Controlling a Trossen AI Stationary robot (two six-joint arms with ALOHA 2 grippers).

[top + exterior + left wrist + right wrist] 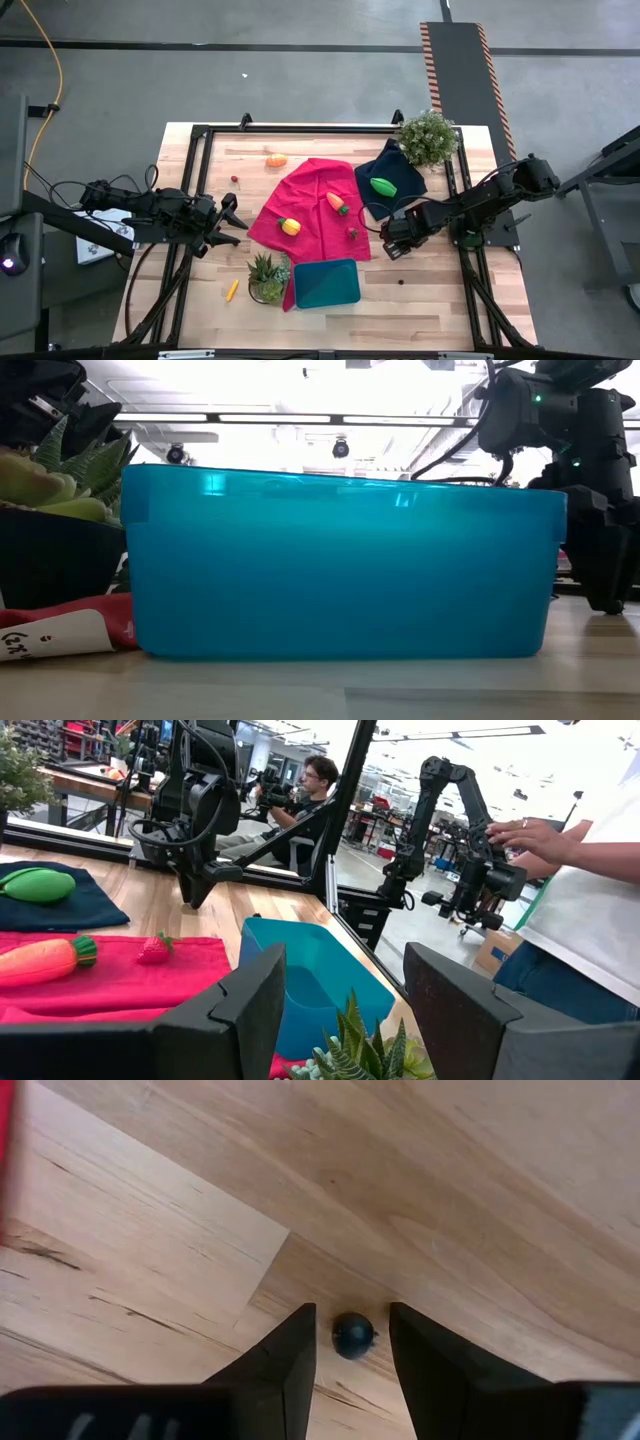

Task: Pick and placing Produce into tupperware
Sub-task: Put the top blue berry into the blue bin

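We see a wooden bench [200, 290] with two dark arms reaching in from its sides. A red cloth [310, 205] covers the middle, and a dark navy cloth [400, 180] lies beside it, toward the right arm. The teal container [327, 283] sits at the front edge, just touching the red cloth's lower corner, with nothing visible inside it from above; in the low view its wall [340, 565] fills most of the picture. A bushy potted plant [428, 137] stands at the far right corner, and a small spiky plant [266, 275] stands just beside the container. The left gripper [236, 222] hovers at the left side of the bench near the red cloth, its fingers [230, 1015] spread apart with nothing between them. The right gripper [392, 240] is lowered over bare wood just right of the red cloth, its fingers [290, 1355] partly apart around a small dark berry [352, 1335] without visibly clamping it. On the red cloth lie a carrot [338, 203], a yellow-orange piece [290, 226] and a small strawberry [352, 233]. A green oval [383, 186] rests on the navy cloth. An orange piece [276, 159] lies on bare wood at the back, and a thin yellow stick [232, 290] lies near the front left.
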